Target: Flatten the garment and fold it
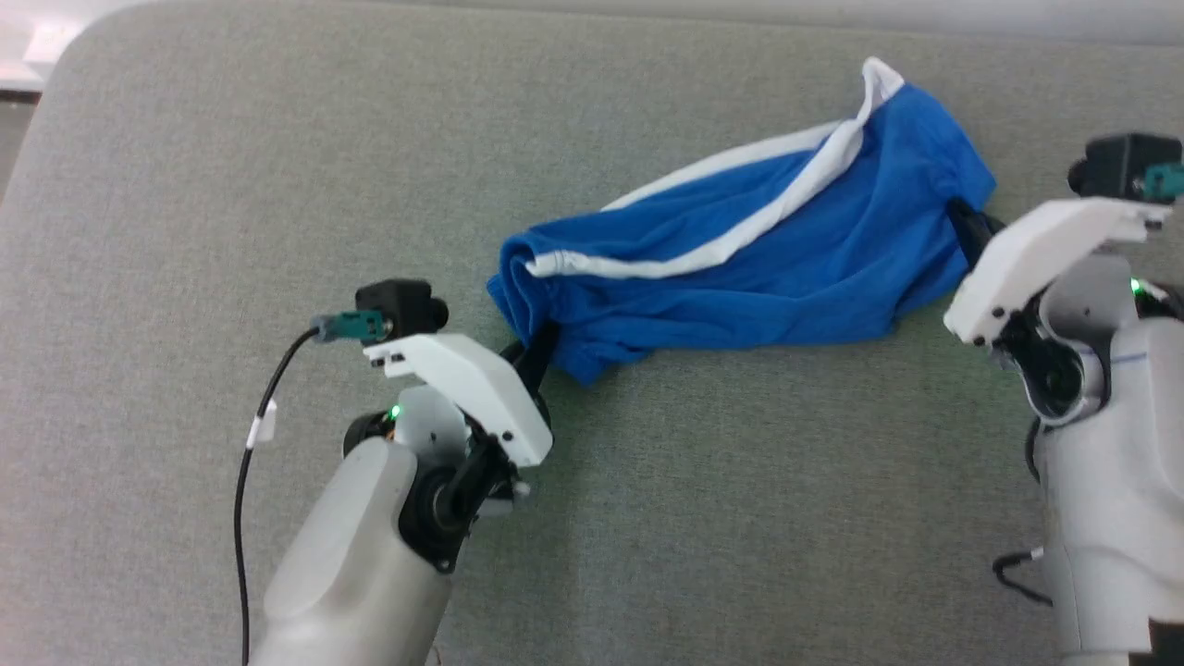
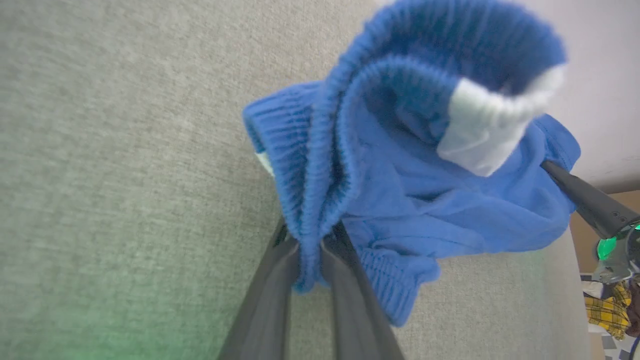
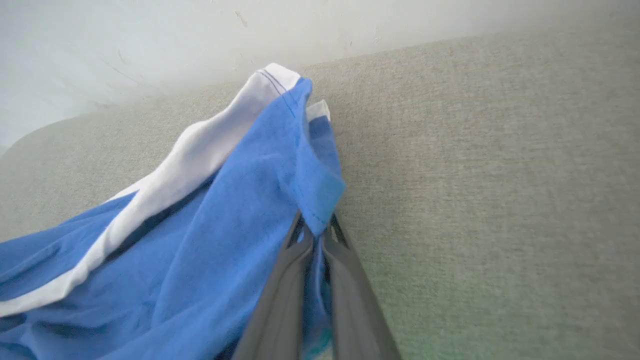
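Nearest me, the left gripper [image 1: 541,347] sits a little left of the middle of the surface [image 1: 647,518]. Its wrist view shows the fingers [image 2: 270,295] clenched on the ribbed waistband [image 2: 310,200]. Several layers look bunched into the bite.

The garment [image 1: 740,268] runs from that grip diagonally toward the far right corner of the surface. It lies as a rumpled, half-rolled tube rather than a sheet. The white trim [image 1: 740,236] curves across its top face. Its lower edge rests on the surface, and its middle sags.

Farther out, near the right edge, the right gripper [image 1: 962,217] is closed on a blue hem [image 3: 320,200] at the garment's end. Its own wrist view shows cloth pinched between the fingers [image 3: 280,300].

Judgement: the step in hand is the stretch that flattens the piece.
- Draw the two grips apart evenly and low over the surface until the sag goes, and no harder.
- The waistband is thick and could slip from the left grip under a jerk.
- Lift only enough to let the rolled layers drop open.
- I cannot tell whether either grip holds one layer or both. If both, the tube will not open, and a regrip is called for.
- Lay it down with the trim straight.
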### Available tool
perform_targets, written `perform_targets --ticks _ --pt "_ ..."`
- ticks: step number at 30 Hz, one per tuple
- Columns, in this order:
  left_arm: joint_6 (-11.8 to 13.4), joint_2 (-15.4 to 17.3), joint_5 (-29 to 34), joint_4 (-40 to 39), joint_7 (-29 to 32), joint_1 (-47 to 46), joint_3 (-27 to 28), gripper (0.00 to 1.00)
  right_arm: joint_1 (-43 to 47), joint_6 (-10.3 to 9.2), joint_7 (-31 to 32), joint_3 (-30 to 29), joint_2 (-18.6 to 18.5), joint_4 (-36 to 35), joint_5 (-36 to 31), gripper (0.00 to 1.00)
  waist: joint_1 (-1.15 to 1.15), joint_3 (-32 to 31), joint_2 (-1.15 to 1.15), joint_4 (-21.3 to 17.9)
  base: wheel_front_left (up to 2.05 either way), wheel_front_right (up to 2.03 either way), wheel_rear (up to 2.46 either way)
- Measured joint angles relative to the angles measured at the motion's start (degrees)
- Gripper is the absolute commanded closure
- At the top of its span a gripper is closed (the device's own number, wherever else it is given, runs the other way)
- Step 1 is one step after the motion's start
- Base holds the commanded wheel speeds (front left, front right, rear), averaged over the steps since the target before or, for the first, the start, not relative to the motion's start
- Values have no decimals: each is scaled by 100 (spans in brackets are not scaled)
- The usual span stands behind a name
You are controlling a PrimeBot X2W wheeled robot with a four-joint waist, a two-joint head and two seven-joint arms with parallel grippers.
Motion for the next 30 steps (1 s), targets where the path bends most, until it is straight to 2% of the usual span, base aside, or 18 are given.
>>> perform_targets --ticks 6,13,18,23,24,26,27,29,30 --pt "1 145 -138 -416 157 528 10 100 827 0 -221 -163 1 -586 515 100 -1 -254 0 -168 0 0 0" --pt "14 387 -289 -1169 469 1294 -65 100 2212 0 -413 -254 1 -1448 1273 100 -1 -531 0 -447 0 0 0" --pt "144 553 -348 -1723 601 1886 -80 100 3131 0 -591 -178 1 -1880 1786 100 -2 -683 0 -689 0 0 0" --pt "277 591 -433 -2007 598 2329 -43 98 3629 -1 -860 16 -3 -2035 2203 100 -2 -799 0 -907 0 0 0" --pt "292 590 -435 -2024 582 2369 -40 82 3664 -4 -904 55 -3 -2031 2226 100 -2 -821 0 -942 0 0 0" --pt "305 564 -446 -2033 505 2406 -14 56 3688 -5 -995 114 -3 -2015 2242 100 -2 -871 0 -991 0 0 0" --pt "305 549 -450 -2025 493 2410 -10 49 3687 -5 -1026 134 -3 -1995 2245 100 -1 -900 0 -1005 0 0 0" --pt "305 535 -461 -1974 442 2412 -2 11 3685 -5 -1090 164 -7 -1941 2239 100 -1 -955 0 -1024 0 0 0" --pt "305 525 -469 -1938 414 2411 4 0 3682 -5 -1126 177 -7 -1909 2237 100 -1 -980 0 -1026 0 0 0"
